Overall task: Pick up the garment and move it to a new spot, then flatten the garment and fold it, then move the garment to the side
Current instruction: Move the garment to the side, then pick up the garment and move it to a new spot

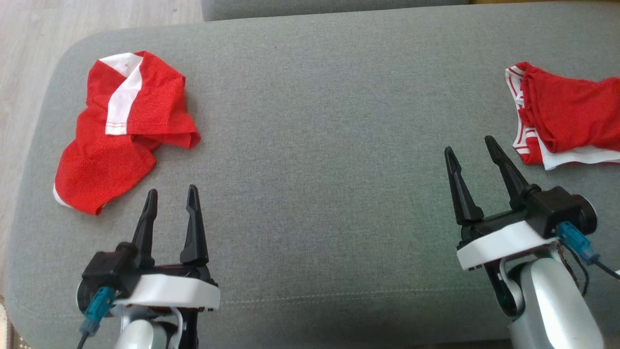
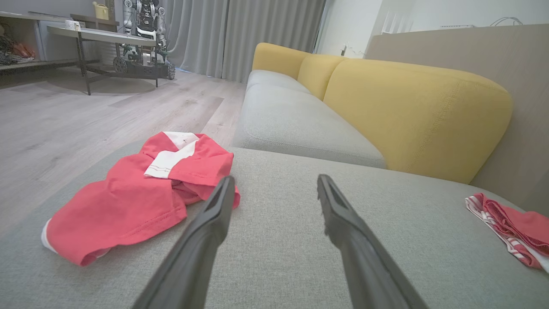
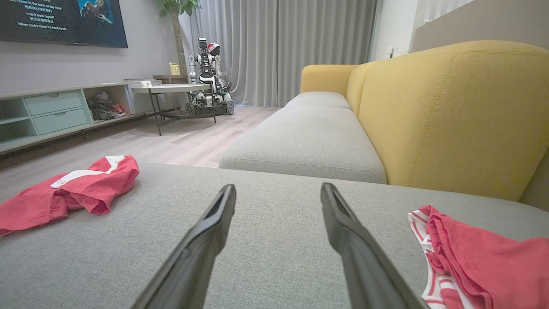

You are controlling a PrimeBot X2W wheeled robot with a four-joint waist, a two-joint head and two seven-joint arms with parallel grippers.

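Note:
A crumpled red garment with a white stripe (image 1: 121, 128) lies at the far left of the grey cushion (image 1: 319, 145); it also shows in the left wrist view (image 2: 133, 195) and in the right wrist view (image 3: 68, 191). My left gripper (image 1: 172, 194) hovers open just below and to the right of it, empty, its fingers (image 2: 214, 214) pointing past the cloth's edge. My right gripper (image 1: 472, 148) stands open and empty at the right. A second red and white garment (image 1: 562, 116) lies folded at the right edge, just beyond the right fingers (image 3: 343, 223).
The cushion's left edge drops to a wooden floor (image 1: 29, 34). A yellow sofa back (image 2: 411, 116) rises behind the grey seats. Across the room stand a low table (image 3: 171, 92), another robot (image 3: 208, 64) and a TV cabinet (image 3: 51, 111).

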